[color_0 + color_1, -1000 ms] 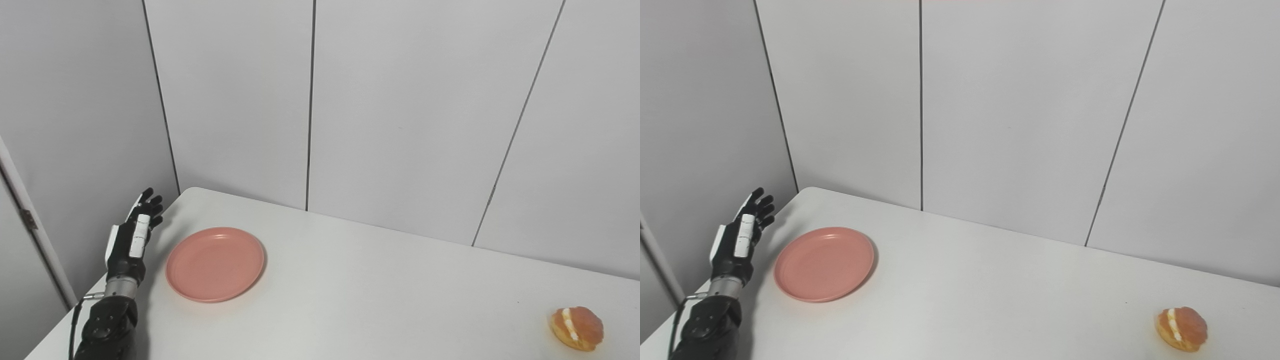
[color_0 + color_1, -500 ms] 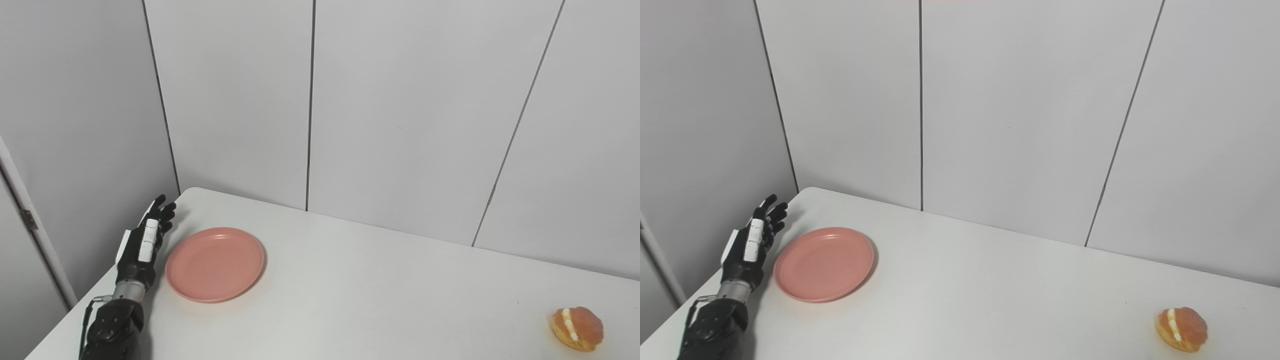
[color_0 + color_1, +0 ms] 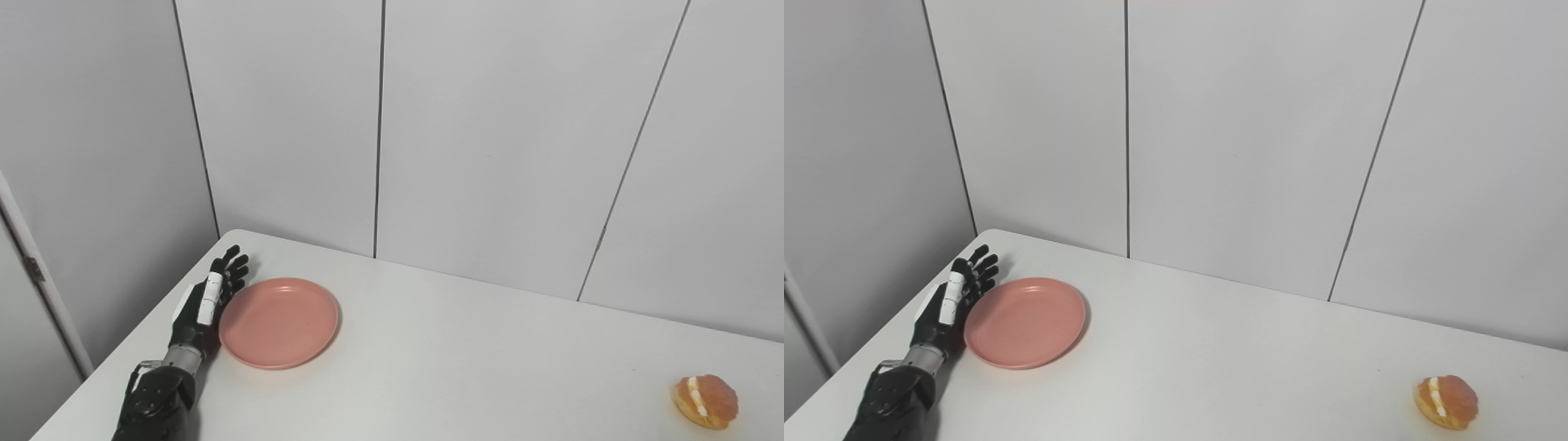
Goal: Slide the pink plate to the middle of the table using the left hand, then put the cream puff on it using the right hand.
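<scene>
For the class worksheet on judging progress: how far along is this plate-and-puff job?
Nothing is finished. In hand: the left hand, open, presses its edge against the pink plate, which sits near the table's left end, short of the middle. Left: finish the slide, then move the cream puff, untouched far right. No right hand shows.

Showing only the left hand (image 3: 205, 300): black fingers (image 3: 233, 269), a white strip running along the thumb side, a white panel covering the back of the palm. Narrowing into a short silver metal wrist cuff (image 3: 182, 355), ribbed like a ring. Continuing below as a bulky black forearm shell (image 3: 153, 404) with moulded recesses and small round fasteners. Carrying a thin dark cable (image 3: 132, 383) looping from the cuff down along the forearm's outer side. Entering from the bottom left corner.
</scene>
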`<state>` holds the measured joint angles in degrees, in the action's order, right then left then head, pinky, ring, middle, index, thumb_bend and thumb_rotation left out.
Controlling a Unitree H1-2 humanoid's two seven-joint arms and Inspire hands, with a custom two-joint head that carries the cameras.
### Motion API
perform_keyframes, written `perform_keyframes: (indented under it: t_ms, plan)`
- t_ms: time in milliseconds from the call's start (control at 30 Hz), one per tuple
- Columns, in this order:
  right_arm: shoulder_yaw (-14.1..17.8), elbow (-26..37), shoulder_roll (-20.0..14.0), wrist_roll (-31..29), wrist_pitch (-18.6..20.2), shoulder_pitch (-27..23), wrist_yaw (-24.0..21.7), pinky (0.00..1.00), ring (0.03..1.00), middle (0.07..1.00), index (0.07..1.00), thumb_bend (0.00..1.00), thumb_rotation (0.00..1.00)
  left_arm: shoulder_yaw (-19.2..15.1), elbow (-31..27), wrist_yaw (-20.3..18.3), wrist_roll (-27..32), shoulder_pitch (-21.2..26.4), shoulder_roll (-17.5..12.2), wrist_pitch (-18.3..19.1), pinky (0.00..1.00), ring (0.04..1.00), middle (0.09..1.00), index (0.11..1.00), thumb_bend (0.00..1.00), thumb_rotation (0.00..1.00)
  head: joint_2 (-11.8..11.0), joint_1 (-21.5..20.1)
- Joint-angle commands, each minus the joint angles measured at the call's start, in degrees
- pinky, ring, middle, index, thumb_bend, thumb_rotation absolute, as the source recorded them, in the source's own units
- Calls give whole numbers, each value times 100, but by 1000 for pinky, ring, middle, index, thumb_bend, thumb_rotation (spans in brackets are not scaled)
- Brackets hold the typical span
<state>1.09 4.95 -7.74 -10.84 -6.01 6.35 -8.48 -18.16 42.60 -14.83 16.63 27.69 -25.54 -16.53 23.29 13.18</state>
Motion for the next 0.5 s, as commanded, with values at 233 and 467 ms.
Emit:
perform_keyframes:
  t_ms: [233, 467]
  plan:
    - [-121, 13, 14, 9, 377, 270, -63, 920, 853, 887, 945, 773, 1000, 144, -188, -209, 65, -1, -290, 368, 966, 958, 921, 947, 995, 980, 39, -27]
    - [-150, 30, -9, 55, 388, 275, -62, 916, 847, 886, 945, 780, 1000, 261, -140, -583, 177, -43, -274, 320, 948, 940, 908, 893, 928, 999, 80, -59]
